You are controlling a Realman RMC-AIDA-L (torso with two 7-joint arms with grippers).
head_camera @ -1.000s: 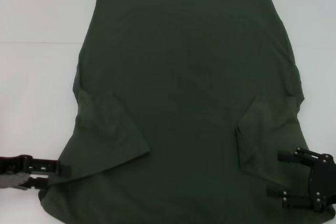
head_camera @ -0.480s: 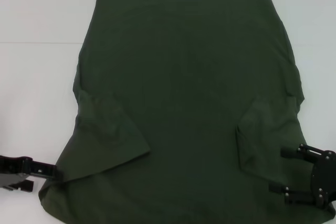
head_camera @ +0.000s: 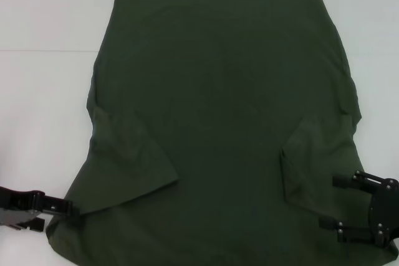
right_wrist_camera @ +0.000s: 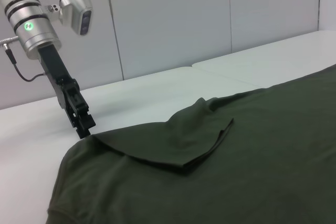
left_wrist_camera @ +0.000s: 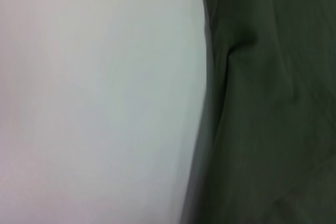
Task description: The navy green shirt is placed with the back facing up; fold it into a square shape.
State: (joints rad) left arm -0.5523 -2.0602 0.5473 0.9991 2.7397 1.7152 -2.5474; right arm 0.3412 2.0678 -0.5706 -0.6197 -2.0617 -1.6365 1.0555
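The navy green shirt (head_camera: 224,110) lies flat on the white table (head_camera: 43,104), plain side up, hem at the far end. Both short sleeves are folded inward onto the body, the left sleeve (head_camera: 128,154) and the right sleeve (head_camera: 312,160). My left gripper (head_camera: 56,211) sits low at the near-left corner, its tip just at the cloth's edge; the right wrist view shows the left gripper (right_wrist_camera: 84,124) touching the shirt (right_wrist_camera: 210,171) there. My right gripper (head_camera: 330,202) stands open over the near-right edge, nothing between its fingers. The left wrist view shows the shirt's edge (left_wrist_camera: 273,103) and bare table.
Bare white table (left_wrist_camera: 94,103) runs along the shirt's left side and beyond its far hem. A seam in the tabletop (head_camera: 43,50) crosses at the left. A pale panelled wall (right_wrist_camera: 210,19) stands behind the table.
My left gripper has drawn back leftward, from over the shirt's near-left corner to its edge. The right gripper has barely moved. The shirt lies as before.
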